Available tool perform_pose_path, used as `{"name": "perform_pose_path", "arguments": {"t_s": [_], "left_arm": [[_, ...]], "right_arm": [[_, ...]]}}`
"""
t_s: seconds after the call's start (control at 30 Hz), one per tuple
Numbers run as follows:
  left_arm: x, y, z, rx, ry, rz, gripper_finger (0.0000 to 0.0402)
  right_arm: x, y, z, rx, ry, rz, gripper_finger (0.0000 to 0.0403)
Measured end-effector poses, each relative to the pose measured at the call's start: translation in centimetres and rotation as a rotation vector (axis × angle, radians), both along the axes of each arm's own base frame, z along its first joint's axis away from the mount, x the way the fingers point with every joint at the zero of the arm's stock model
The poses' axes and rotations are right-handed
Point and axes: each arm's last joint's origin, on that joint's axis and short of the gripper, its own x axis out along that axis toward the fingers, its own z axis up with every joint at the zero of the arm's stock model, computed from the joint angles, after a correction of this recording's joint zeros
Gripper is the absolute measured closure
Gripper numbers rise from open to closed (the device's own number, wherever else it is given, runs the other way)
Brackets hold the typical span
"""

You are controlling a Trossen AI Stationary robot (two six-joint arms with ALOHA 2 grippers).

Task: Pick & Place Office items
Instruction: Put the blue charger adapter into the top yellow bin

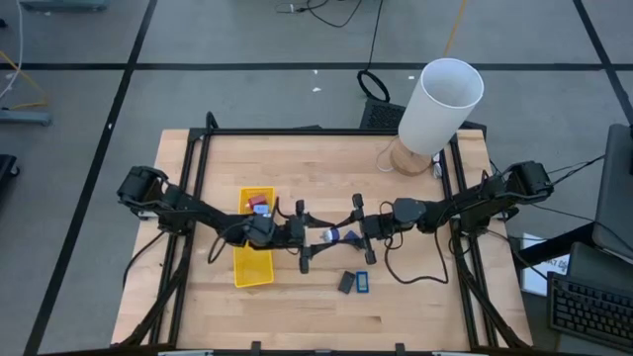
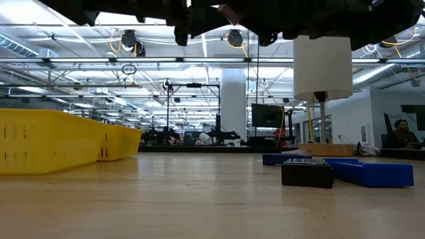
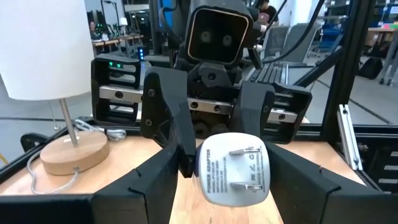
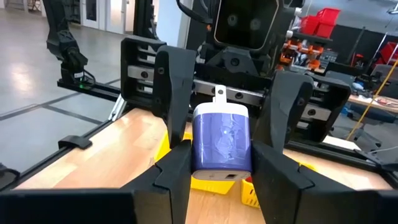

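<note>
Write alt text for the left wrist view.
A white plug-in power adapter with two metal prongs sits between the left tool's dark fingers, with the right arm's tool facing it and closed around its far end. A white-shaded lamp on a round wooden base stands on the wooden table.

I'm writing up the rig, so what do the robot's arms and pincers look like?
Both arms are black, slim and jointed, with black cables trailing along them. The left pincer and the right pincer each have two broad, flat black fingers on a silver rail, with a black camera box above.
</note>
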Motion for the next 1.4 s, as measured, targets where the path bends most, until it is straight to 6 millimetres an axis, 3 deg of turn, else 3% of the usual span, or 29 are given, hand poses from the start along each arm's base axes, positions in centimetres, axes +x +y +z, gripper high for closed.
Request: {"name": "perform_pose_path", "arguments": {"t_s": [0.53, 0.8, 0.93, 1.4], "left_arm": [[-0.3, -0.4, 0.4, 0.096, 0.006, 0.015, 0.0179], [-0.3, -0.4, 0.4, 0.085, 0.007, 0.025, 0.0240], [-0.3, -0.3, 0.4, 0.074, 0.006, 0.034, 0.0243], [-2.1, -0.5, 2.5, 0.094, 0.059, 0.109, 0.0267]], "right_arm": [[0.1, 0.0, 0.0, -0.018, 0.000, -0.007, 0.0268], [0.1, 0.0, 0.0, -0.022, 0.006, -0.008, 0.0268], [0.0, 0.0, -0.1, -0.007, 0.014, -0.009, 0.0265], [0.1, -0.3, -0.5, 0.026, 0.063, -0.101, 0.0169]]}}
